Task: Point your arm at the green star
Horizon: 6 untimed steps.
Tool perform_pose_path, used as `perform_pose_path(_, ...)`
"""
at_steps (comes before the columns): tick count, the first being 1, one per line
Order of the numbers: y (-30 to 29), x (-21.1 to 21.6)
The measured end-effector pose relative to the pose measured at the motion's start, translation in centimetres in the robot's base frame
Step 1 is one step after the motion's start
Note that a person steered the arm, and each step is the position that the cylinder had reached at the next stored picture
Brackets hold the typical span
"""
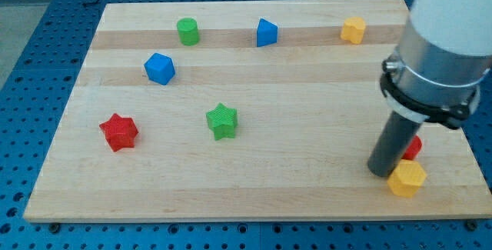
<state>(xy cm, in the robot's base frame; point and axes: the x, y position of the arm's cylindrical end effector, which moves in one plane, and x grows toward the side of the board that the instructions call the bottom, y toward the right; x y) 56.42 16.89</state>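
Note:
The green star (222, 121) lies on the wooden board (254, 188), left of the middle. My tip (381, 173) rests on the board near the view's lower right, far to the right of the star. It stands right beside a yellow block (407, 178), and a red block (413, 147) sits partly hidden behind the rod.
A red star (118, 131) lies at the left. A blue block (160, 68) sits up-left of the green star. Along the top are a green cylinder (187, 31), a blue block (266, 32) and a yellow block (354, 29). The arm's body (442, 50) fills the upper right.

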Motion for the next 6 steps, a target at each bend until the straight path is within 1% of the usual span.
perform_pose_path(1,-0.2,0.1)
perform_pose_path(2,-4.4,-1.2)
perform_pose_path(4,-10.4,-8.9)
perform_pose_path(5,-15.3,-10.4)
perform_pose_path(6,-21.8,-10.5)
